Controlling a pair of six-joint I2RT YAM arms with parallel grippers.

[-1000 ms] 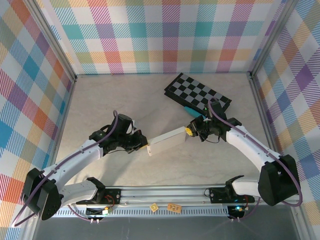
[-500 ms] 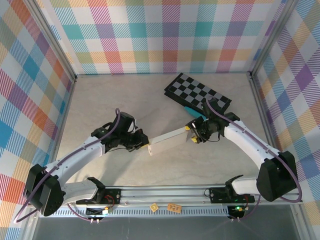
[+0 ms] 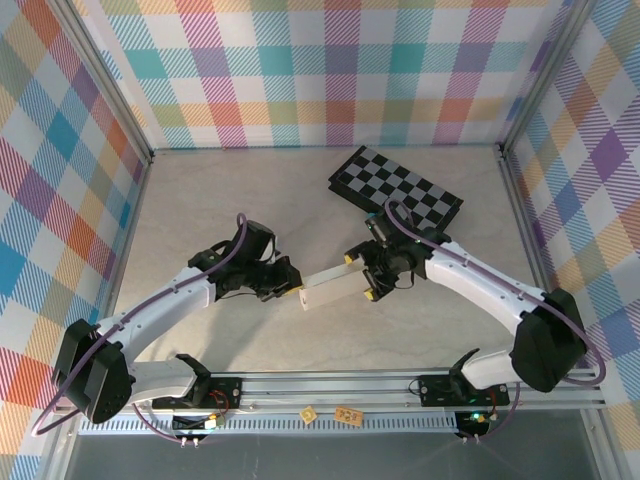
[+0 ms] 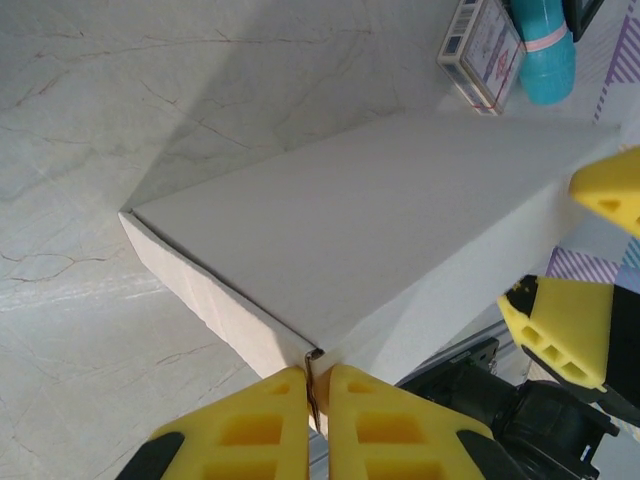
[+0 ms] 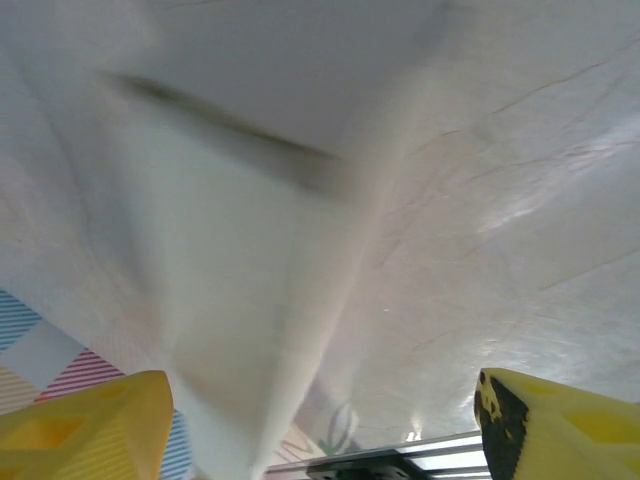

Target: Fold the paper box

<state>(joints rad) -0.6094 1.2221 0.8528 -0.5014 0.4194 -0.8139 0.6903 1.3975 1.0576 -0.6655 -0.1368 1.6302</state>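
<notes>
Box position: the box (image 3: 333,287) lies at the table's centre, between the two grippers and near of the checkerboard (image 3: 400,185).
Long axis: left to right in the top view, with the right end slightly farther from the bases.
Left gripper (image 4: 315,385): jaws almost closed, pinching a thin edge at the box's left end.
Right gripper (image 5: 320,390): jaws wide apart, one finger on each side of the box's right end. Contact cannot be told.
Bearing from jaws: the box extends straight out from the left jaws toward the right gripper.
Nearer arm: neither, since each gripper is at its own end.
Judged next move: closing the right jaws across the short axis.
Count: one box, two grippers, one checkerboard, one packet (image 4: 482,45), one teal object (image 4: 545,55).
</notes>
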